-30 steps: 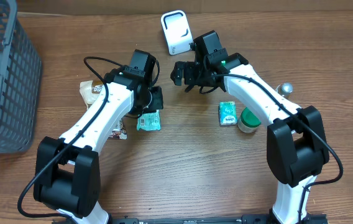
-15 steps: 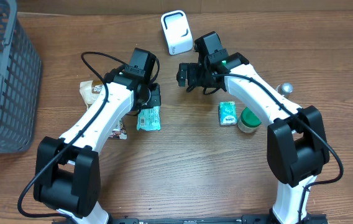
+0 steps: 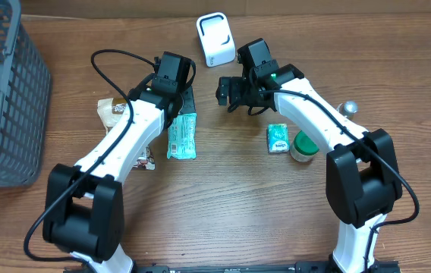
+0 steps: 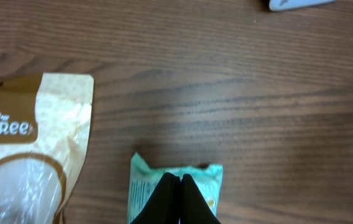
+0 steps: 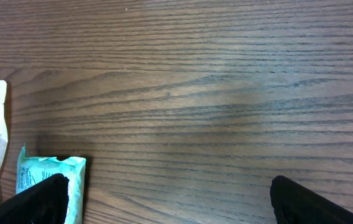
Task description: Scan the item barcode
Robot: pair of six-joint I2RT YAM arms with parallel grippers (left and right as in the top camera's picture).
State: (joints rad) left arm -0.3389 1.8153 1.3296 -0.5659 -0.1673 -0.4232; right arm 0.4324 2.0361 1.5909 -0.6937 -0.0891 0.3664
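The item, a teal snack packet (image 3: 182,136), lies flat on the wooden table; it also shows in the left wrist view as the teal packet (image 4: 144,190) and at the lower left of the right wrist view (image 5: 51,168). My left gripper (image 3: 183,101) is shut, its fingertips (image 4: 171,180) pressed together over the packet's far end with nothing between them. The white scanner (image 3: 215,39) stands at the far edge, in full view from overhead. My right gripper (image 3: 228,91) hangs open between packet and scanner, fingers (image 5: 40,198) wide apart over bare wood.
A grey basket (image 3: 3,98) fills the far left. A beige pouch (image 3: 112,111) and another packet (image 3: 147,158) lie left of the item. A small teal pack (image 3: 278,138), a green-lidded jar (image 3: 304,145) and a silver knob (image 3: 347,108) sit on the right.
My left gripper has slid toward the table's far side, uncovering more of the teal packet, which lies as before. The right gripper shifted slightly right, then stayed still.
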